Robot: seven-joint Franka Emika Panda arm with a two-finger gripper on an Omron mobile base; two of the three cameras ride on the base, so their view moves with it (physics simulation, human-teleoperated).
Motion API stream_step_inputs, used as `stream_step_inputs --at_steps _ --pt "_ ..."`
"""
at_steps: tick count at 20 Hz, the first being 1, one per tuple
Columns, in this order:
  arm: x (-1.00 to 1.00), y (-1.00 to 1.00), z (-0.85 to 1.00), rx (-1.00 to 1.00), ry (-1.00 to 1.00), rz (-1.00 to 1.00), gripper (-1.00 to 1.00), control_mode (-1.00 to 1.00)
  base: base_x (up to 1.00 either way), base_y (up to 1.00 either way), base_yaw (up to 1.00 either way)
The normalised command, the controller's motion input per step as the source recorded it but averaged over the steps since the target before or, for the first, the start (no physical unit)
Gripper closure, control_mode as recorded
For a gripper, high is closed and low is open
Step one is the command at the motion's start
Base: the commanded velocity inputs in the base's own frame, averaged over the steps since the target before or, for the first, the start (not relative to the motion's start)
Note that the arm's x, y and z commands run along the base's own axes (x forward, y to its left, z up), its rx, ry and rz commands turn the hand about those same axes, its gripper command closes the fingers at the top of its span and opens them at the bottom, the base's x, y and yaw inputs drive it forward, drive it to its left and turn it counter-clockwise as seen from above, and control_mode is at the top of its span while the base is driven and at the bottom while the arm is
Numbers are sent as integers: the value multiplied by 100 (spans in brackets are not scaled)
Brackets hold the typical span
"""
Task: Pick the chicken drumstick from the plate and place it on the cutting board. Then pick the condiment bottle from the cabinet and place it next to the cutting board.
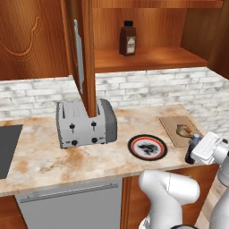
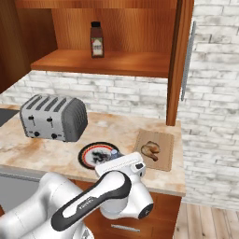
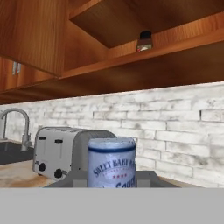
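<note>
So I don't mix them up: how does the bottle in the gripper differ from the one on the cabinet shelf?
The condiment bottle is held low at the counter edge in the gripper; the brown bottle stands upright on the cabinet shelf. The condiment bottle has a blue neck; the brown bottle has a black cap and square shoulders. Both are dark with pale labels.

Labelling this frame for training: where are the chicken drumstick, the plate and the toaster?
chicken drumstick (image 2: 150, 149), right base view, meaty middle.
plate (image 1: 147, 147), left base view, patterned centre.
toaster (image 1: 85, 124), left base view, front face.
</note>
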Motion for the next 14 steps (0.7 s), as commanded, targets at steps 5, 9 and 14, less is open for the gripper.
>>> stream_step_inputs --at_steps 5,9,14 --pt "10 0 -6 2 0 0 100 -100 0 0 0" --pt "8 0 -3 3 1 0 100 -100 0 0 0" --pt "6 0 -5 3 1 0 100 -100 0 0 0"
